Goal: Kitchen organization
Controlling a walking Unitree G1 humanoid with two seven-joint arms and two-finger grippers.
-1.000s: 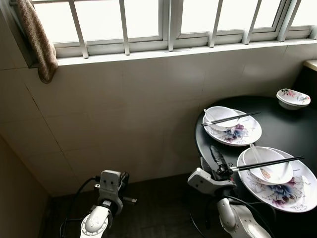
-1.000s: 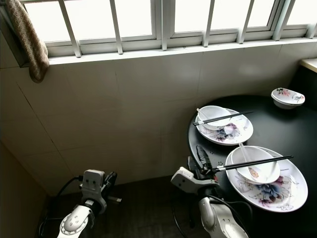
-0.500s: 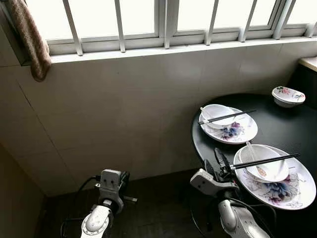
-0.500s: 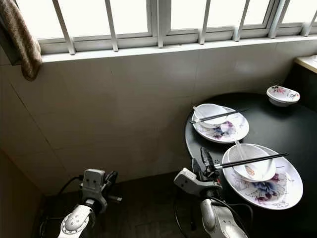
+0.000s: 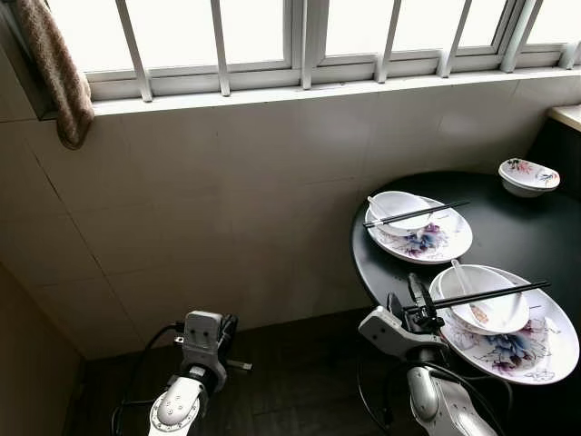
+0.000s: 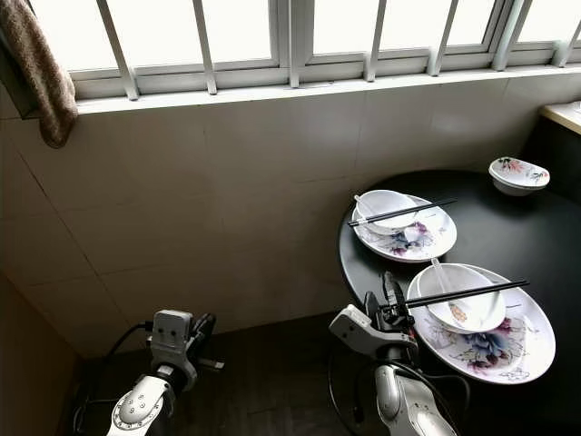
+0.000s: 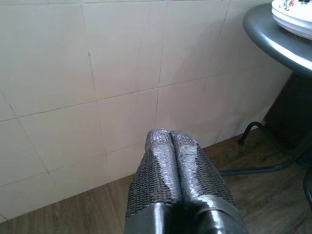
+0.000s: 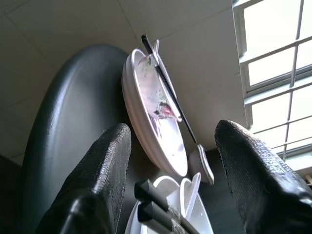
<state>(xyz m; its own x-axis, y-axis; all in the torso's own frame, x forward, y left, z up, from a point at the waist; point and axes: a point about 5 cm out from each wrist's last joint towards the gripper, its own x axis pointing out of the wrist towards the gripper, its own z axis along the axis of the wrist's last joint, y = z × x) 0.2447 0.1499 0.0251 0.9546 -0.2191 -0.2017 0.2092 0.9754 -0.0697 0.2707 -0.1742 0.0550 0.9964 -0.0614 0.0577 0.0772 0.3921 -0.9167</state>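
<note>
Table: a round black table (image 5: 508,227) is seen against the tiled wall (image 5: 227,182), below a barred window (image 5: 300,36).
Near setting: a flowered plate (image 5: 536,350) is set at the table's near edge; a white bowl (image 5: 486,309) with a white spoon (image 5: 465,286) rests on it, and black chopsticks (image 5: 481,296) are laid across the bowl's rim.
Far setting: a second flowered plate (image 5: 427,241) carries its own bowl (image 5: 399,211) — another pair of chopsticks (image 5: 416,214) is laid across it.
Small bowl: a flowered bowl (image 5: 528,175) is placed well apart, at the table's far side.
Right gripper (image 5: 410,300): held at the table edge, fingers (image 8: 97,185) spread wide, with the ends of the near chopsticks between them.
Left gripper (image 7: 170,146): hung low over the wood floor (image 7: 73,214), fingers pressed together.
Cloth: a brown cloth (image 5: 56,73) is hung by the window.
Writing: no brand or label can be read.
</note>
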